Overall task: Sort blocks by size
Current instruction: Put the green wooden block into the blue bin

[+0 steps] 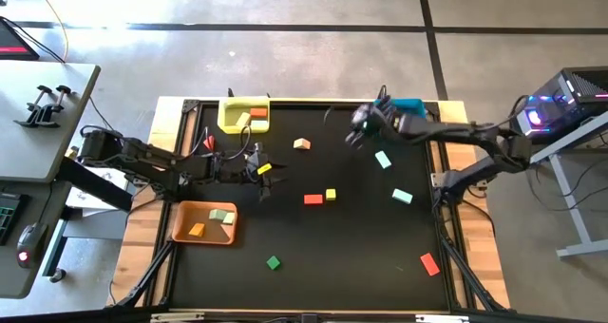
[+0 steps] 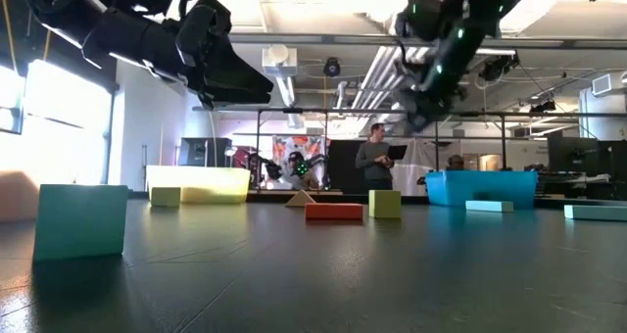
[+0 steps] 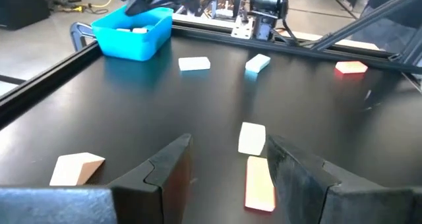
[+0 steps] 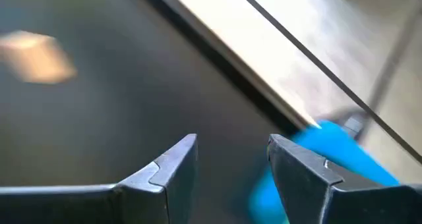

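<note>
Loose blocks lie flat on the black table: a tan wedge [image 1: 302,144], two mint blocks [image 1: 383,159] [image 1: 402,197], a red bar [image 1: 313,199] beside a yellow cube [image 1: 331,195], a green block [image 1: 274,262] and a red block [image 1: 429,263]. My left gripper [image 1: 270,179] hovers open and empty at the table's left middle. In its wrist view the yellow cube [image 3: 252,137] and red bar [image 3: 259,182] lie ahead between its fingers. My right gripper [image 1: 356,133] hangs open and empty above the far middle, left of the blue bin [image 1: 408,106], with the tan wedge [image 4: 36,53] ahead.
A yellow bin [image 1: 243,114] with blocks stands at the far left. An orange bin [image 1: 204,221] holding several blocks sits at the near left. The blue bin [image 3: 132,31] holds pale blocks. A raised frame rail [image 1: 446,218] borders the table. A person [image 2: 377,157] stands in the room beyond.
</note>
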`<action>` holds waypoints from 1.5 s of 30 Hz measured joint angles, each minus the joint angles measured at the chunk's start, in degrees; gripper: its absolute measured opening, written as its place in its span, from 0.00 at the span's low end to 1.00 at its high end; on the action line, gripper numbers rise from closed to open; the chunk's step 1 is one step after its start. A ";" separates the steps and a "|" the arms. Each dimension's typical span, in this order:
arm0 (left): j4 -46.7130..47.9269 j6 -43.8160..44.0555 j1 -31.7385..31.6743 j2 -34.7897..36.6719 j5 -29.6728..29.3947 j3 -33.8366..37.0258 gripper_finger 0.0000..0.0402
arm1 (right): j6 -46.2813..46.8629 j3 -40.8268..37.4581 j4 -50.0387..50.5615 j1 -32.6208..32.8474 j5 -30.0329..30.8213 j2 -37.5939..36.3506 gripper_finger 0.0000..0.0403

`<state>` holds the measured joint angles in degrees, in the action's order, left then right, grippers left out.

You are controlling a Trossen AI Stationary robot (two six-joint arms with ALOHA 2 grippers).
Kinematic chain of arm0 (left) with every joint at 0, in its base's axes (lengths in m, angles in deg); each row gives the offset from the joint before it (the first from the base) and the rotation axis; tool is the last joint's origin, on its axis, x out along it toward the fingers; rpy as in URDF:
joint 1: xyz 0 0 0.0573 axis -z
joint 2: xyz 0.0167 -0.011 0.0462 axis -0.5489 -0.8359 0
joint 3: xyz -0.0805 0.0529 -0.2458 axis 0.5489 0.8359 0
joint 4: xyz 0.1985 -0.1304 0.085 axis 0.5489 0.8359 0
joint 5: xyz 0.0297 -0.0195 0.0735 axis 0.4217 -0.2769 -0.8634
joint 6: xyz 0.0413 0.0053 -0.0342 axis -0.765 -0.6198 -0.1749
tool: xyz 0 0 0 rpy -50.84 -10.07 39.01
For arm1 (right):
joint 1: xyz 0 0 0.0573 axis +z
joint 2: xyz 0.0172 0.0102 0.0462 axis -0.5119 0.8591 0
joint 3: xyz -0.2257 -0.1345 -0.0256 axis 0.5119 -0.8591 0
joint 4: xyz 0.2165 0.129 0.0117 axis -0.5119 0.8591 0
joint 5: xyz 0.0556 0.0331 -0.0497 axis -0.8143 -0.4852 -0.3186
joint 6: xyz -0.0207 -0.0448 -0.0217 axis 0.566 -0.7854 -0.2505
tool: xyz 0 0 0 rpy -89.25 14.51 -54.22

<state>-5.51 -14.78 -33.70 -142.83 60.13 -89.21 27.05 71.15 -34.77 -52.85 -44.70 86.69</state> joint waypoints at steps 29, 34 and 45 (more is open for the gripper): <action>-0.01 -4.52 -1.15 -0.17 -1.97 0.00 0.45 | -1.07 -28.85 -66.52 31.19 -7.73 0.34 0.45; -0.20 -5.21 -1.15 -0.22 -1.97 0.00 0.45 | -1.08 -28.85 -66.51 29.69 -7.76 0.34 0.45; -6.50 -6.09 -0.43 -0.28 -0.89 -0.02 0.45 | -1.58 -28.85 -66.84 29.44 -7.91 0.34 0.45</action>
<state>-12.01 -20.87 -34.13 -143.11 59.24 -89.23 25.47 42.30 -101.61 -23.41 -52.60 87.03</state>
